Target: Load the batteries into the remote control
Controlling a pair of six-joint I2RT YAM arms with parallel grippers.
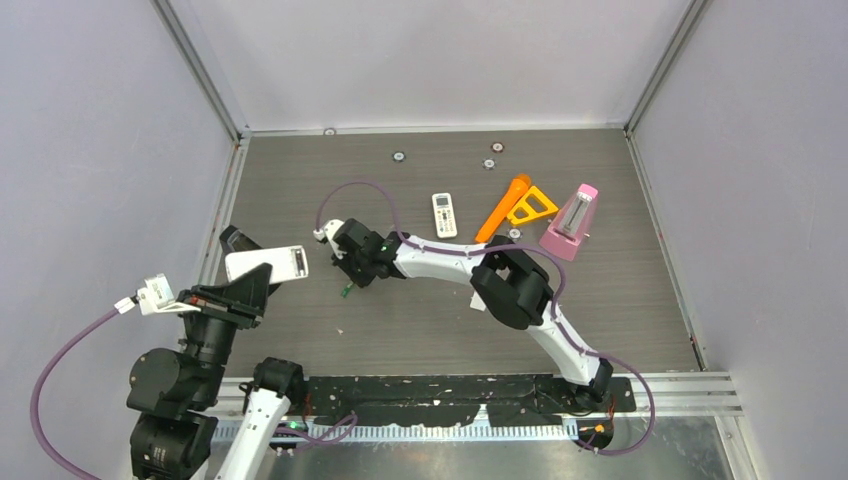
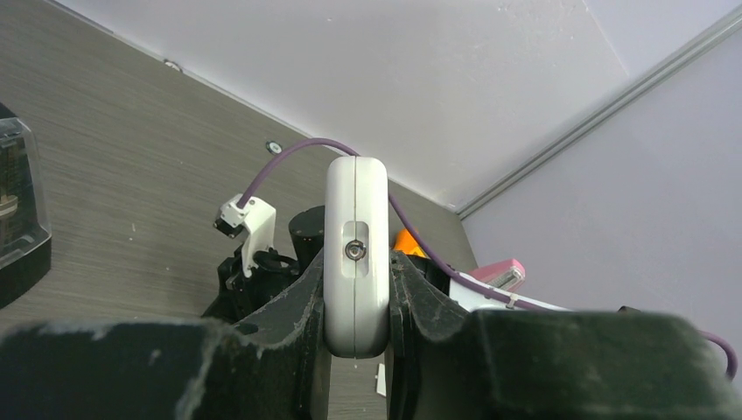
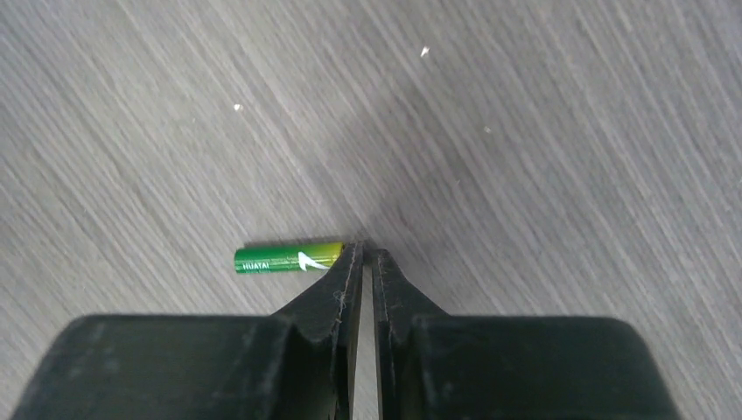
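Note:
My left gripper point(image 1: 252, 285) is shut on a white remote control point(image 1: 268, 263) and holds it off the table at the left. In the left wrist view the remote point(image 2: 356, 219) stands end-on between the fingers point(image 2: 297, 302), with its small lens facing the camera. My right gripper point(image 1: 350, 280) is down at the table in the middle left. Its jaws are almost together with nothing between them point(image 3: 367, 251). A green battery point(image 3: 287, 259) lies flat, its right end touching the left fingertip; it also shows in the top view point(image 1: 346, 291). The other batteries are out of view.
A second small white remote point(image 1: 444, 214) lies further back. An orange tool point(image 1: 516, 204) and a pink metronome point(image 1: 571, 222) stand at the back right. A dark object with a clear cover point(image 2: 17, 210) sits near the left wall.

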